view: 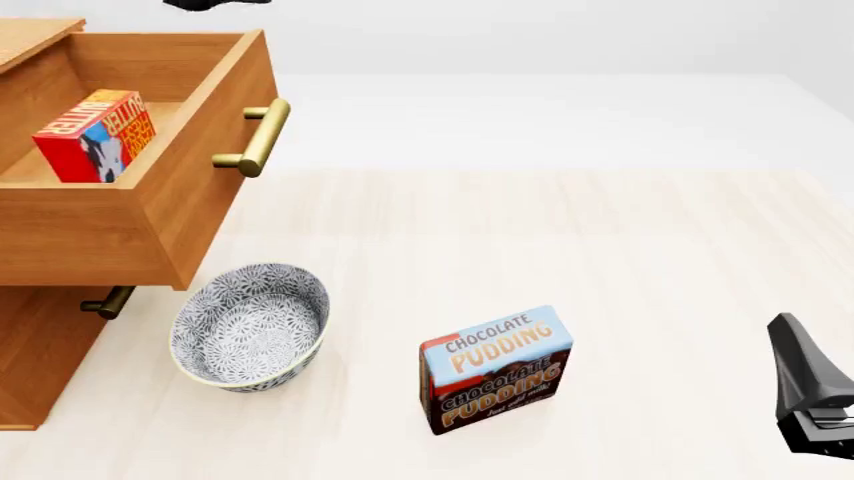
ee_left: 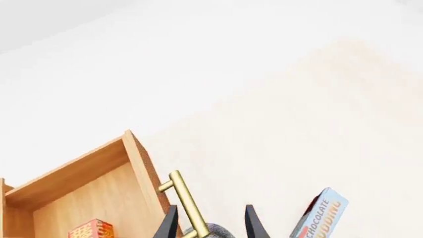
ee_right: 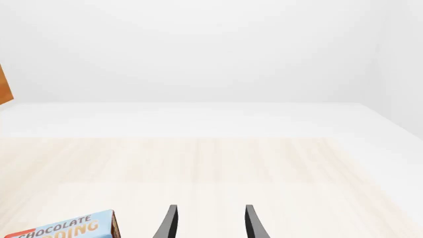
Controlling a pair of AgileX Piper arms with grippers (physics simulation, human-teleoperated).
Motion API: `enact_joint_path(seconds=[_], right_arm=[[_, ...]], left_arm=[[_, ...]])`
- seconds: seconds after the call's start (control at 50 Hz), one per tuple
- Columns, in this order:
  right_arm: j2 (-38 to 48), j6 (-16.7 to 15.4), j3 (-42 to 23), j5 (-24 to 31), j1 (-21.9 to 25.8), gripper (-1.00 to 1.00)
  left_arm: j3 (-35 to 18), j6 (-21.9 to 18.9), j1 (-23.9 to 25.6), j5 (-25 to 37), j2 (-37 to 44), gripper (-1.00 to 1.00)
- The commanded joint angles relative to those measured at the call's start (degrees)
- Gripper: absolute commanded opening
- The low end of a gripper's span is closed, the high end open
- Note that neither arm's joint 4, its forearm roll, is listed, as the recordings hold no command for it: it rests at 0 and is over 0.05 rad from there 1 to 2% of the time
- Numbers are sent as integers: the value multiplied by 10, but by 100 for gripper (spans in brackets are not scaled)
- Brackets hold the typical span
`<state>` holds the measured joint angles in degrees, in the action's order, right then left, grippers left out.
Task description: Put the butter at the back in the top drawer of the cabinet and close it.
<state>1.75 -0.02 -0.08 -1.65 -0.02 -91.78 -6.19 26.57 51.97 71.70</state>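
Note:
The cabinet (view: 54,340) stands at the left. Its top drawer (view: 200,170) is pulled open, brass handle (view: 254,138) facing out. The red-orange butter (view: 94,135) stands inside the drawer; it also shows in the left wrist view (ee_left: 91,229). My left gripper (ee_left: 211,209) is open and empty, high above the drawer's handle (ee_left: 185,203); only a dark bit of it (view: 214,3) shows at the front view's top edge. My right gripper (ee_right: 210,209) is open and empty, low at the front right (view: 807,395), far from the cabinet.
A patterned grey bowl (view: 250,325) sits on the table just in front of the cabinet, below the open drawer. A chocolate pudding box (view: 497,368) stands upright in the middle front. A lower drawer's handle (view: 107,302) shows under the open one.

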Motion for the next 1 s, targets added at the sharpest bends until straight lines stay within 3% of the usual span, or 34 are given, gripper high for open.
enact_joint_path(seconds=[0.02, 0.26, 0.48, 0.78, 1.0], right_arm=[[0, 0, 0, 0, 0, 100], [0, 0, 0, 0, 0, 100], [0, 0, 0, 0, 0, 100], [0, 0, 0, 0, 0, 100], [0, 0, 0, 0, 0, 100]], left_arm=[[21, -1, 61, -51, 29, 100], [42, -6, 98, -87, 64, 100], [46, 24, 127, -118, 121, 100], [82, 48, 136, -178, 194, 100], [85, 66, 142, -186, 212, 100]])
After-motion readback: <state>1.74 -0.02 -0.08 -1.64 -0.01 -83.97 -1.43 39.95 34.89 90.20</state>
